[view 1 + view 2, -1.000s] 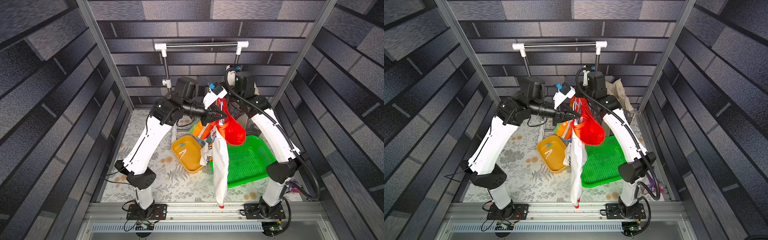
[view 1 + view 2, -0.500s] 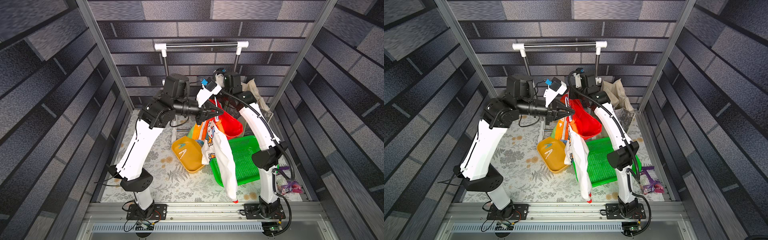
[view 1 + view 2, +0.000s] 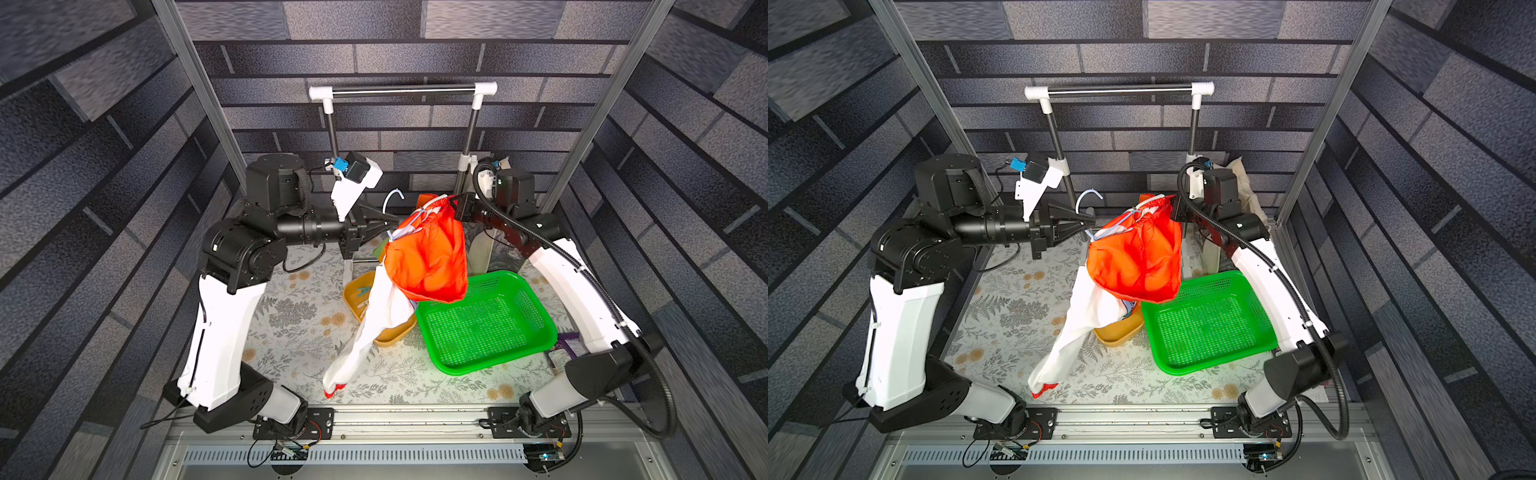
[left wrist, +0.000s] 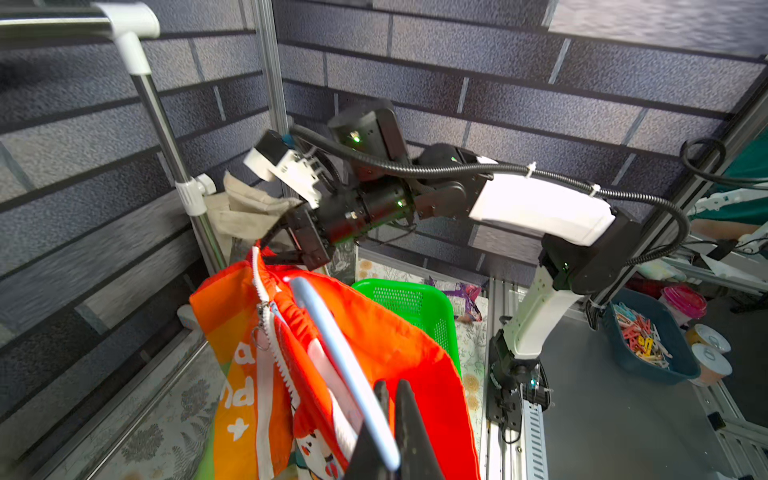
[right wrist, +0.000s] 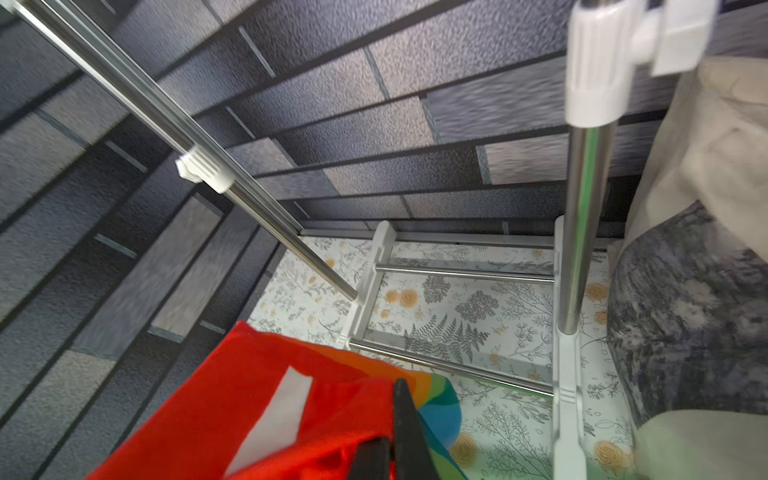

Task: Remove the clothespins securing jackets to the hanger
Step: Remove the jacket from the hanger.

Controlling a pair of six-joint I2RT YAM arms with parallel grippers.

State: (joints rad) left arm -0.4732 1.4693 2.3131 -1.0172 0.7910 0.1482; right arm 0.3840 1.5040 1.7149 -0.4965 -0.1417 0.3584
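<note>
The jackets [image 3: 428, 257] hang in mid-air between the two arms, nearer than the rack, above the yellow tray and the far-left corner of the green basket; one white sleeve [image 3: 374, 324] trails down almost to the surface [image 3: 291, 316]; the hanger [image 4: 343, 370] runs through the red fabric, its hook free in the air and on no rail; the left gripper [image 3: 386, 227] has its jaws clamped on the hanger's wire at the left end; the right gripper [image 4: 266, 254] has its jaws pinched on the far-right corner of the red fabric by the zip; no clothespins show on the wire in any view, and folds may hide them.

The step looks like spreading the garment to bare the shoulders; done well, the left clamp holds the wire level while the right draws the cloth gently, not hard enough to slide it off or bend the wire; with both jaws occupied, neither is free to squeeze a pin, so the right probably has to let go first.

Around: the clothes rack [image 3: 403, 89] stands far behind, its right post close to the right arm; the green basket [image 3: 490, 360] sits right; a beige tote bag [image 4: 241, 212] stands by that post; the yellow tray [image 3: 390, 337] holds small pale shapes, too small to name.
</note>
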